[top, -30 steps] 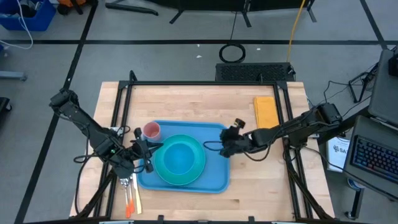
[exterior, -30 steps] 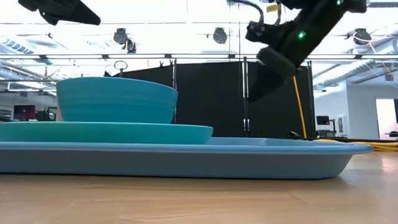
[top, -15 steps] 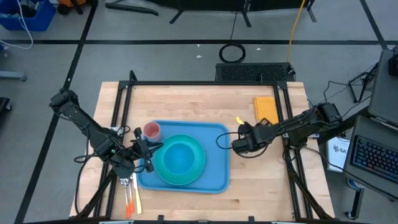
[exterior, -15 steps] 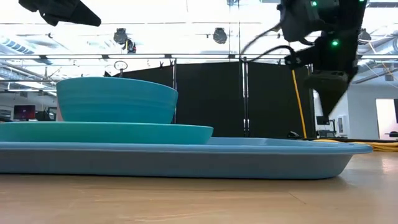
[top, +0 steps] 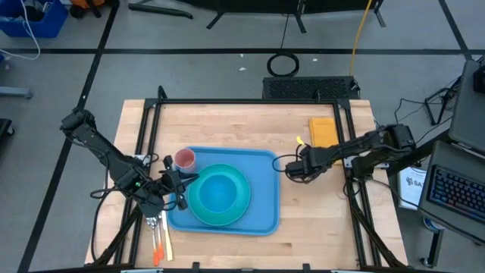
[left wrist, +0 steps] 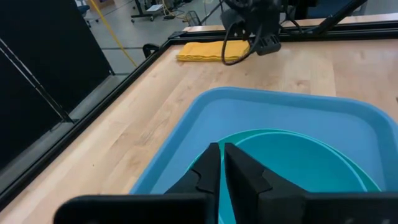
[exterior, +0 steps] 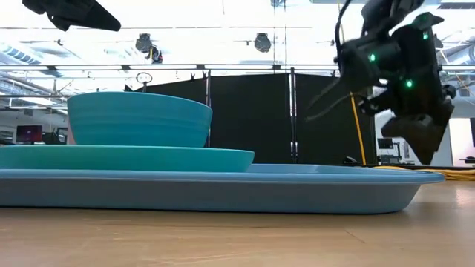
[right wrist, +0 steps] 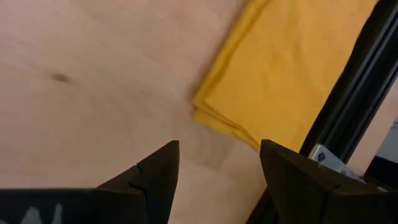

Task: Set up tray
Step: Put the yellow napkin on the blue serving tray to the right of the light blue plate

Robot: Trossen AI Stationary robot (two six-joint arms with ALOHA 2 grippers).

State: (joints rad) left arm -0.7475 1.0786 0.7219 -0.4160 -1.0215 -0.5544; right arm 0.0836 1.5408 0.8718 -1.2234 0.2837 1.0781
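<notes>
Right fingers [right wrist: 214,171] partly open and empty; left fingers [left wrist: 221,171] nearly pressed together, gripping nothing.
Right fingers hover over bare surface [top: 318,220] beside the tray [top: 261,216], near a yellow cloth [right wrist: 298,68]; left fingers sit over the tray's rim.

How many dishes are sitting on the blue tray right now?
3. A round teal plate lies in the middle of the tray, a teal bowl rests on that plate, and a small pink cup stands at the tray's far left corner. Nothing seems hidden.
</notes>
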